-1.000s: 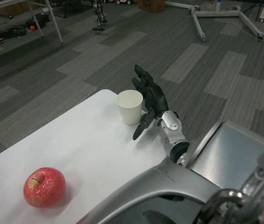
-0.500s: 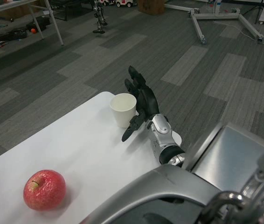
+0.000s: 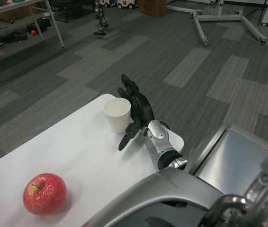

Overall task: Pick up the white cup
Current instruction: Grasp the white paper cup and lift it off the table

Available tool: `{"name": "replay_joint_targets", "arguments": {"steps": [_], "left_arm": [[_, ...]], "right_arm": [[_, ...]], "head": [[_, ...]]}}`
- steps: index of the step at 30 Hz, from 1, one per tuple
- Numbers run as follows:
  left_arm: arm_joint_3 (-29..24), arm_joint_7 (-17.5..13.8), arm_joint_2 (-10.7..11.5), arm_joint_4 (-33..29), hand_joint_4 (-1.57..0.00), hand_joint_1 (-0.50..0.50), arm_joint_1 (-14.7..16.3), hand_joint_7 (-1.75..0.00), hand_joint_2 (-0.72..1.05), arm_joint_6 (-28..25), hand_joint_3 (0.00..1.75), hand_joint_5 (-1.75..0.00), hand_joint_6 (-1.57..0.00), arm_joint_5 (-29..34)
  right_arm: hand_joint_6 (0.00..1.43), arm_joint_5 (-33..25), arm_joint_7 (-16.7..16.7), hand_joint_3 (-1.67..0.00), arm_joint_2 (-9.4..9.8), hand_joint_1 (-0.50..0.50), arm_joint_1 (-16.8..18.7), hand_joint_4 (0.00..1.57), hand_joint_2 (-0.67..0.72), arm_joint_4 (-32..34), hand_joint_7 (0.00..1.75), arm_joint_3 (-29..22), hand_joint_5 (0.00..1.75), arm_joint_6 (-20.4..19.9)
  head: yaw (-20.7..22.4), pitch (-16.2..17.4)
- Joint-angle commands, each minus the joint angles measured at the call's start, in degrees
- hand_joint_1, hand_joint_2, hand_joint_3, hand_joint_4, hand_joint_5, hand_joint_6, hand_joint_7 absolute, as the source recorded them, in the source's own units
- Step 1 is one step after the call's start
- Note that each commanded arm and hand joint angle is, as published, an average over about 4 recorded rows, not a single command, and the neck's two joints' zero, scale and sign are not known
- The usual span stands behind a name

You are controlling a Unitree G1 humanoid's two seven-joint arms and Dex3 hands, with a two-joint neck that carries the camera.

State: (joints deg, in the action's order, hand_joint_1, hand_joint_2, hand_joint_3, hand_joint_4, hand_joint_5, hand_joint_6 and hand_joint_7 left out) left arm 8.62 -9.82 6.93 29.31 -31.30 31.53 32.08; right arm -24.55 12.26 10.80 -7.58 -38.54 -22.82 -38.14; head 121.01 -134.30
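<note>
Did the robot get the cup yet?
Not yet. Done: the right robot hand has reached the white cup and sits right beside it, fingers spread. In hand: closing around the cup; no grip shows yet. Left: squeeze and lift, since the cup stands upright on the white table. The red apple lies apart, untouched. The left robot hand is out of view.

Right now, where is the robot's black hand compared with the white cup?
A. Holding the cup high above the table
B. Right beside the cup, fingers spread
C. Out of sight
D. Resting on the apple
B: the right hand stands close against the side of the white cup, fingers apart, while the cup sits on the table and the apple lies far off.
</note>
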Motion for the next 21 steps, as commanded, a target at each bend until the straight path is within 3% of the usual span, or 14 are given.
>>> {"name": "replay_joint_targets", "arguments": {"steps": [1,11,21], "left_arm": [[-0.6,0.24,0.06,-0.39,0.0,-0.5,0.5,-0.07,1.05,0.11,0.09,-0.1,0.0,-0.15],[-0.45,0.24,0.11,-0.37,0.0,-0.5,0.54,-0.07,1.05,0.11,0.09,-0.1,0.0,-0.06],[-0.36,0.24,0.02,-0.21,0.0,-0.5,0.54,-0.07,1.05,0.11,0.09,-0.1,0.0,-0.08]], "right_arm": [[0.0,-0.01,0.05,-0.02,-0.41,-0.46,-0.5,0.0,0.66,-2.48,0.0,0.74,0.0,0.04],[0.0,0.16,0.05,0.0,-0.01,-0.46,-0.5,0.0,0.66,-5.91,0.0,0.72,0.0,-0.12],[0.0,0.82,0.05,0.0,1.24,-0.46,-0.81,0.0,0.53,-11.03,0.0,2.96,0.0,-0.67]], "head": [[0.27,0.11],[0.23,0.25],[0.58,0.54]]}}
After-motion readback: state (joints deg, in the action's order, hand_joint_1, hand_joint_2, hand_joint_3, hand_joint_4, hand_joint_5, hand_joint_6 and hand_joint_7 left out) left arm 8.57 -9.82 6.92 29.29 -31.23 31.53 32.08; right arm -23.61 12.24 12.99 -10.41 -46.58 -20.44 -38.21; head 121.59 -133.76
